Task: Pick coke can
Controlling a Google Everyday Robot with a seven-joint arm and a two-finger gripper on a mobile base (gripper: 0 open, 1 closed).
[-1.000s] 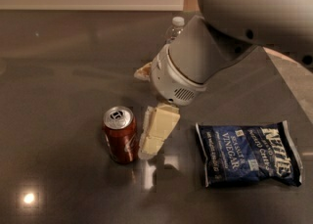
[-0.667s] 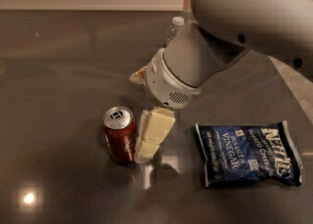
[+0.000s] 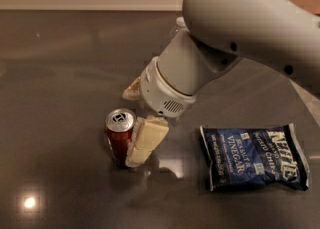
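On the table (image 3: 60,73), gripper (image 3: 134,124) against coke can (image 3: 119,135) (fingers (image 3: 148,137) apart)

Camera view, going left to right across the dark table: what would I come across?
Coke can → the robot's end effector, its pale finger close by the can's right side → blue Kettle salt and vinegar chips bag.

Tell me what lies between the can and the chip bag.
In the camera view: the gripper, one finger beside the can, then bare table up to the bag.
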